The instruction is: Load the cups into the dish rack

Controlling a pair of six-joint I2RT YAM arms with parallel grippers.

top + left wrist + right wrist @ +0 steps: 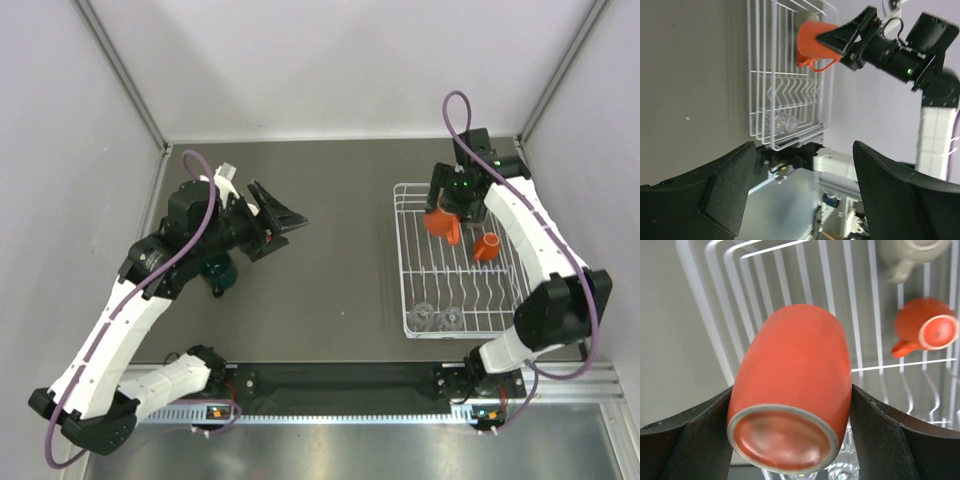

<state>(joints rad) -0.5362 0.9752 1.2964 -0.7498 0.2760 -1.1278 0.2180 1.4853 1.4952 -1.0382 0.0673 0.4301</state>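
Step in hand: placing the large orange mug (795,375). The right hand (445,208) is clamped on it, one finger on each side of the body, and holds it over the far left part of the dish rack (400,250). The base faces the wrist camera and the mouth points away toward the bars. Whether it touches the wires yet can't be told. Next move, by my read: lower it mouth-down into a free slot, keep it off the tiny orange cup (487,247) just beside it, then let go. The left hand (288,218) has its fingers apart and holds nothing. It hangs above the table (340,280) and points toward the rack. Likely next pick is the dark green cup (217,272), on the table under that arm. Count: 1 rack. In it: 1 tiny orange cup, 1 beige mug (910,252), 2 clear glasses (425,317) at the near end. Held: 1 orange mug. On the table: 1 green cup. No blue mug in view.
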